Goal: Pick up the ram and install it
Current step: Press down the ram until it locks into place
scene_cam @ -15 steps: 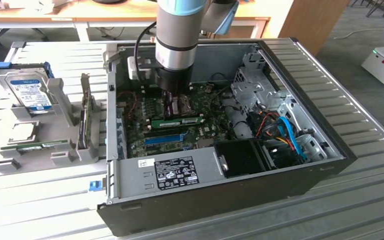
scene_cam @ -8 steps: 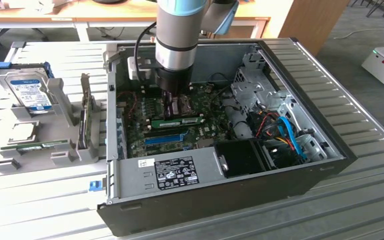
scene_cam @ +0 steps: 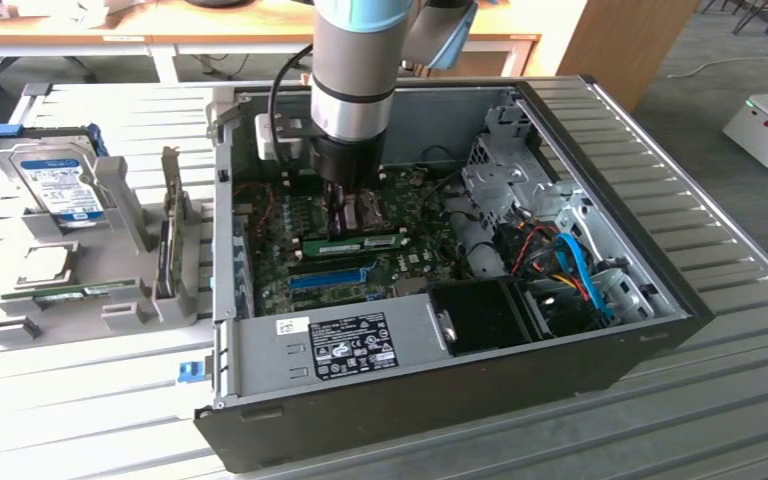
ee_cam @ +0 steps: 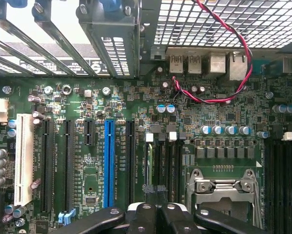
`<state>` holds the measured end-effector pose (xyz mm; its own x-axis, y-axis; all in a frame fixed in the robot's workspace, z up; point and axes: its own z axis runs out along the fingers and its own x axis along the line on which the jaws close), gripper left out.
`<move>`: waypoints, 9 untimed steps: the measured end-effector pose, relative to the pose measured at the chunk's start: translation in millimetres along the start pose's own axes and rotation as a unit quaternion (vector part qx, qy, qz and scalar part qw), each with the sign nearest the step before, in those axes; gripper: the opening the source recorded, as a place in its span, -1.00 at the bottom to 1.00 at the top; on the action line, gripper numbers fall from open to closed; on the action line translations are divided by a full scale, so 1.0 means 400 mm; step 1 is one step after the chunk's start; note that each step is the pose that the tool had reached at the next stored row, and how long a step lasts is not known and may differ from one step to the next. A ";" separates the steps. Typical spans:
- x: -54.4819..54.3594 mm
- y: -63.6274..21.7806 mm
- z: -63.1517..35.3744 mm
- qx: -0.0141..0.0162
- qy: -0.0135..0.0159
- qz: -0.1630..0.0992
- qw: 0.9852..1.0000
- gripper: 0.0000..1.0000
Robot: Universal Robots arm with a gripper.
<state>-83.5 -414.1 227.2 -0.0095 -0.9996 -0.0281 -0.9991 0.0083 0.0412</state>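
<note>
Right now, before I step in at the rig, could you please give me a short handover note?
Hand: shut, low over the motherboard inside the open case; whether it grips anything cannot be told.
Ram: one green ram stick lies across the board just in front of the hand. A second green stick sits in the rack at the exterior view's left.
Done: a stick is at the board.
Left: its seating is not confirmed.
</note>
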 end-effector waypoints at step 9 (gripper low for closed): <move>0.000 0.000 0.003 0.000 0.000 0.000 1.000 -0.79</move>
<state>-83.5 -414.1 225.8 -0.0094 -0.9996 -0.0279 -0.9991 0.0083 0.0412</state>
